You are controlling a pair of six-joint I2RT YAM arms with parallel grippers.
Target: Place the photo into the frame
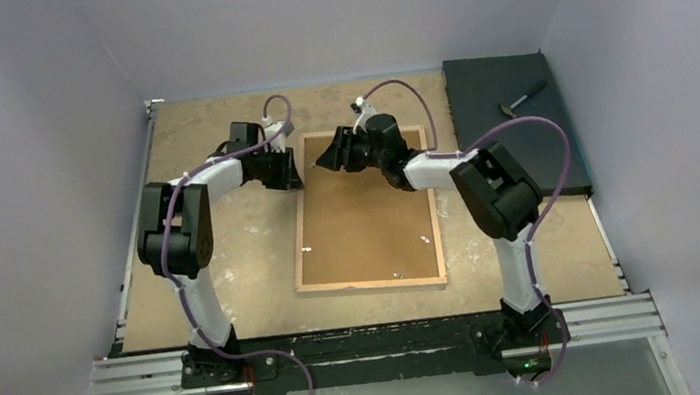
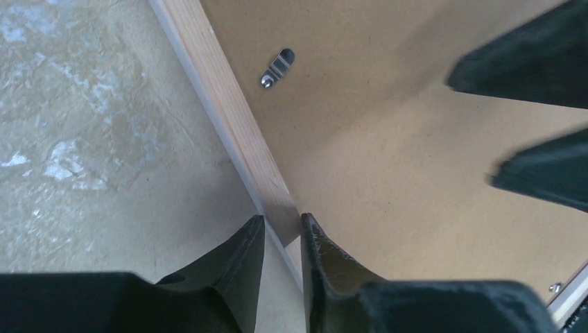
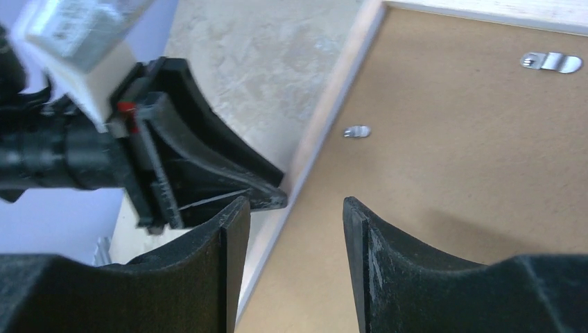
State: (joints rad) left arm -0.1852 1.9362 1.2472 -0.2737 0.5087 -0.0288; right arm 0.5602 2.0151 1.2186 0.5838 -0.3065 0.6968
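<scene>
The frame [image 1: 300, 234] lies face down on the table, its light wood rail around a brown backing board [image 1: 368, 215]. The photo is not in view. My left gripper [image 1: 295, 176] sits at the frame's left rail near the far corner. In the left wrist view its fingers [image 2: 283, 220] straddle the wood rail [image 2: 229, 111] and close on it. My right gripper [image 1: 321, 158] is open and hovers over the backing board [image 3: 451, 139] just inside that same rail [image 3: 333, 97]. In the right wrist view its jaws [image 3: 295, 202] stand wide apart and hold nothing.
Small metal turn clips [image 2: 277, 68] [image 3: 357, 131] sit on the backing board near the rail. A black slab [image 1: 508, 118] with a small hammer-like tool [image 1: 523, 99] on it lies at the back right. Grey walls close in three sides.
</scene>
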